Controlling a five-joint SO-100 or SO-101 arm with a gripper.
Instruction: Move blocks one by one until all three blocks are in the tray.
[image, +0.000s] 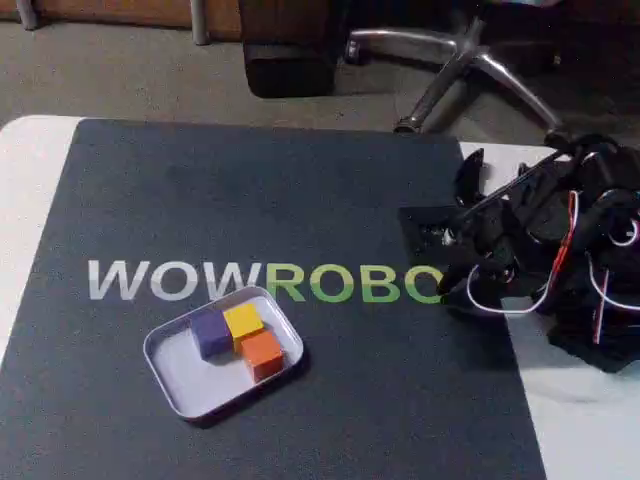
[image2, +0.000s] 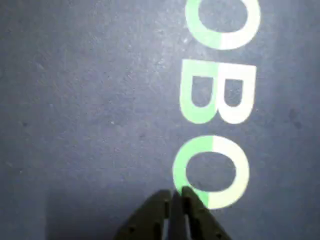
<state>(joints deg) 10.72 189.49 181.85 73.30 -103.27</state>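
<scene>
The pale tray (image: 180, 385) lies on the dark mat at the lower left of the fixed view. In it sit three blocks close together: purple (image: 210, 332), yellow (image: 243, 320) and orange (image: 262, 354). My black arm is folded at the right edge of the mat, far from the tray. Its gripper (image: 430, 250) hangs low over the end of the printed lettering. In the wrist view the gripper (image2: 174, 195) enters from the bottom edge. Its two fingertips are pressed together with nothing between them, just over the last green-white letter O (image2: 235, 175).
The dark mat (image: 250, 200) with the WOWROBO print covers most of the white table (image: 30, 160). Red and white cables (image: 560, 270) loop around the arm's base at the right. An office chair base (image: 470, 60) stands on the floor behind the table.
</scene>
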